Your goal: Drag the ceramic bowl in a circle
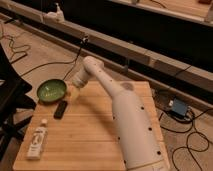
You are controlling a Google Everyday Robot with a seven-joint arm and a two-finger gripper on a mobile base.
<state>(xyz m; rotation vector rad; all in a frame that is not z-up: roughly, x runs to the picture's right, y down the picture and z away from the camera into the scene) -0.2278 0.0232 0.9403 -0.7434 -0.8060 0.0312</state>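
The ceramic bowl point(51, 90), shallow, round and glossy green with a pale speckled inside, sits at the far left corner of the wooden table point(95, 135). My white arm reaches across the table from the lower right and bends down at the wrist. My gripper point(73, 89) hangs just at the bowl's right rim, low over the table. I cannot tell whether it touches the rim.
A small black oblong object point(60, 109) lies just in front of the bowl. A white tube point(36, 141) lies near the table's front left corner. A black chair point(10, 95) stands left of the table. Cables and a blue box point(178, 107) lie on the floor.
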